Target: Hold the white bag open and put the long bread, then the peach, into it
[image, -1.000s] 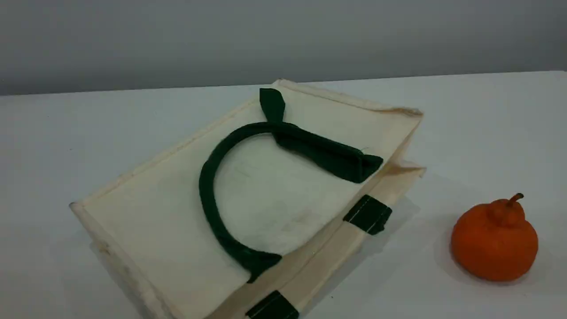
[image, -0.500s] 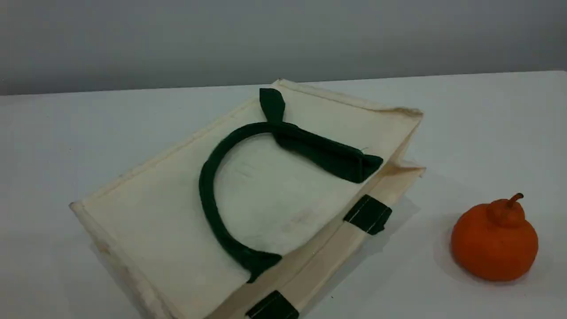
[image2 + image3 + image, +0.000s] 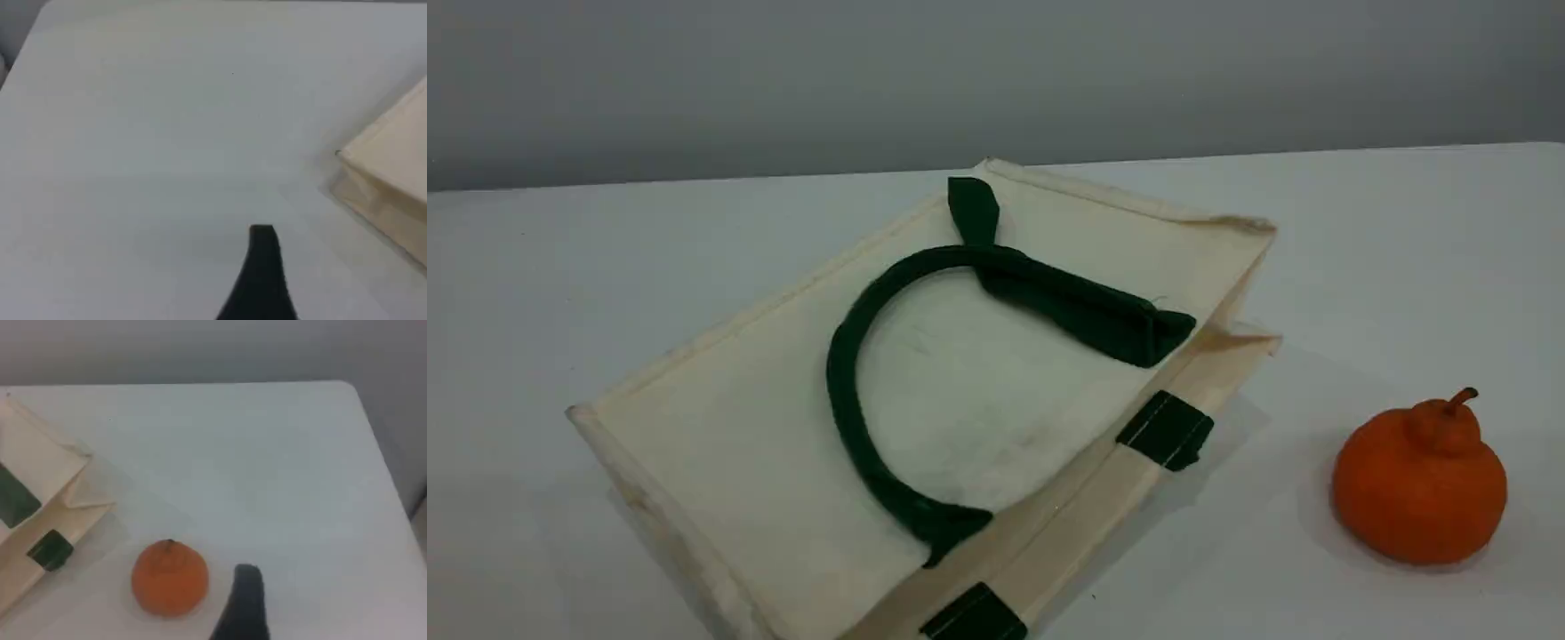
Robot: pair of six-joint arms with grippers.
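No text, label, brand, number or sign is read in any of the three views. Faint grey marks are noted on the upper face of the white bag (image 3: 996,409), inside the curve of its handle. They are too faint to be made out as letters or figures.
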